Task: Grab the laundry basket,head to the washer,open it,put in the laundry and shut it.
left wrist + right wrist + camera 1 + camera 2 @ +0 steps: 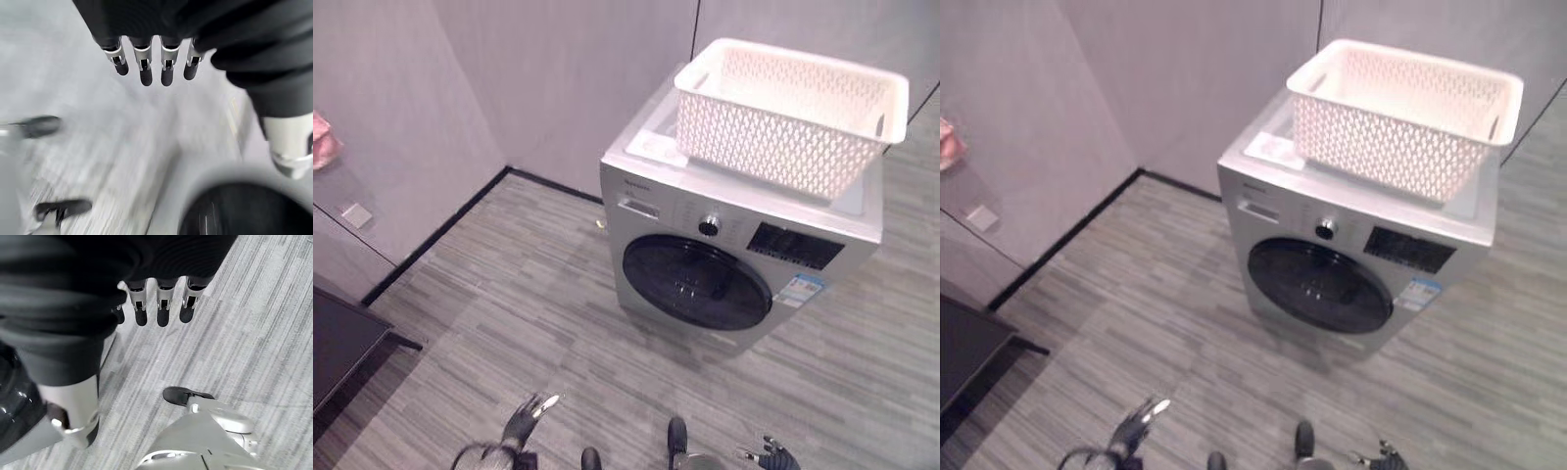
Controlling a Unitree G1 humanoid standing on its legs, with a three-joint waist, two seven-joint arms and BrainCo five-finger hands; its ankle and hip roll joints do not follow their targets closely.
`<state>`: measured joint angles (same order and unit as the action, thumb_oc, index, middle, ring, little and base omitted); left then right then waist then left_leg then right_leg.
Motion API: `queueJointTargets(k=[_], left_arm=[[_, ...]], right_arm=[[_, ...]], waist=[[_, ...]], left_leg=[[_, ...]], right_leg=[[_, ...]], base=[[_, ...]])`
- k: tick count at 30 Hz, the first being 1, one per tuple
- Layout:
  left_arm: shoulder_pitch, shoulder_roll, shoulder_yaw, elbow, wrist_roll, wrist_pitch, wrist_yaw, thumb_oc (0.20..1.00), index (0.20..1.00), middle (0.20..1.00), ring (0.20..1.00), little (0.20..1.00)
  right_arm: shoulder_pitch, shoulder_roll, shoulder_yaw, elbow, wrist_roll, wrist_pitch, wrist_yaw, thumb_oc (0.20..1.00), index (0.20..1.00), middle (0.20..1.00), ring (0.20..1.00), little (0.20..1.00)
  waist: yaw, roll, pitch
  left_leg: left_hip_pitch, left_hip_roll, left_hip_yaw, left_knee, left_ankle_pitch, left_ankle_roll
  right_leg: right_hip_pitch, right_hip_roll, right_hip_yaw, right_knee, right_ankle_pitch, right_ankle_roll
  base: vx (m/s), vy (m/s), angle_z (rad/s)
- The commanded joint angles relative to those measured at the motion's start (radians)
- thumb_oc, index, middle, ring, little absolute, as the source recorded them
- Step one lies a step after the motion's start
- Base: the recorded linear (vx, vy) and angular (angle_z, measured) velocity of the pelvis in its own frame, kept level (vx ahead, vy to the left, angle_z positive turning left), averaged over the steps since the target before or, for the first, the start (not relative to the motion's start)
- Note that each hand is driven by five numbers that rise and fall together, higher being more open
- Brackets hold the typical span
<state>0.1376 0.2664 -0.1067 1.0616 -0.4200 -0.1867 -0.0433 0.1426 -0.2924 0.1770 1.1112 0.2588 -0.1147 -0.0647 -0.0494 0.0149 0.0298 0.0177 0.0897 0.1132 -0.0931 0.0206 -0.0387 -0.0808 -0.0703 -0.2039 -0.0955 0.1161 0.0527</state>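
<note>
A white lattice laundry basket [783, 117] stands on top of the silver front-loading washer [656, 176], slightly askew. What I see of the basket's inside is bare white. The washer's round dark door [697, 284] is shut. My left hand [524, 419] hangs low at the bottom of the left eye view, well short of the washer. My right hand [771, 454] is at the bottom edge to the right. In the wrist views the left hand's fingers [144, 63] and the right hand's fingers [161, 303] hang straight and hold nothing.
Grey plank floor [509, 294] lies between me and the washer. Walls meet in a corner behind and to the left of it. A dark low table [342, 343] juts in at the left edge. Something pink [321, 137] hangs on the left wall.
</note>
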Motion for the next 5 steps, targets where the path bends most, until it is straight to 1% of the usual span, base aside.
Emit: queueJointTargets(k=[1,2,3,4,5], left_arm=[[-0.078,0.025,0.005,-0.01,0.051,-0.056,0.074,1.0,1.0,1.0,1.0,1.0],[-0.08,0.003,0.045,0.077,0.116,-0.072,0.162,1.0,1.0,1.0,1.0,1.0],[-0.079,-0.008,0.055,0.108,0.139,-0.072,0.196,1.0,1.0,1.0,1.0,1.0],[-0.078,-0.021,0.067,0.137,0.132,-0.062,0.198,1.0,1.0,1.0,1.0,1.0],[-0.075,-0.028,0.076,0.151,0.102,-0.049,0.165,1.0,1.0,1.0,1.0,1.0]], right_arm=[[-0.03,0.015,-0.031,0.03,-0.006,-0.029,-0.012,1.0,1.0,1.0,1.0,1.0],[-0.037,0.034,-0.038,0.065,0.0,-0.032,-0.026,1.0,1.0,1.0,1.0,1.0],[-0.039,0.046,-0.038,0.082,0.001,-0.032,-0.034,1.0,1.0,1.0,1.0,1.0],[-0.038,0.053,-0.037,0.101,-0.001,-0.031,-0.04,1.0,1.0,1.0,1.0,1.0],[-0.036,0.054,-0.037,0.111,-0.002,-0.025,-0.038,1.0,1.0,1.0,1.0,1.0]], waist=[[0.022,-0.042,0.055],[0.032,-0.053,0.046],[0.036,-0.058,0.038],[0.04,-0.062,0.034],[0.041,-0.063,0.029]], left_leg=[[-0.004,-0.031,-0.029,0.053,-0.074,0.001],[0.018,-0.032,-0.033,0.058,-0.084,0.003],[0.03,-0.032,-0.035,0.059,-0.09,0.004],[0.043,-0.031,-0.037,0.06,-0.096,0.006],[0.052,-0.03,-0.04,0.061,-0.099,0.007]], right_leg=[[0.067,-0.048,-0.014,0.012,-0.092,0.06],[0.093,-0.05,-0.018,0.011,-0.099,0.058],[0.104,-0.05,-0.02,0.011,-0.103,0.057],[0.119,-0.051,-0.021,0.011,-0.107,0.057],[0.129,-0.051,-0.021,0.012,-0.112,0.057]], base=[[0.02,0.001,0.1],[0.04,-0.004,0.09],[0.06,-0.005,0.1],[0.06,-0.001,0.05],[0.06,0.006,0.02]])
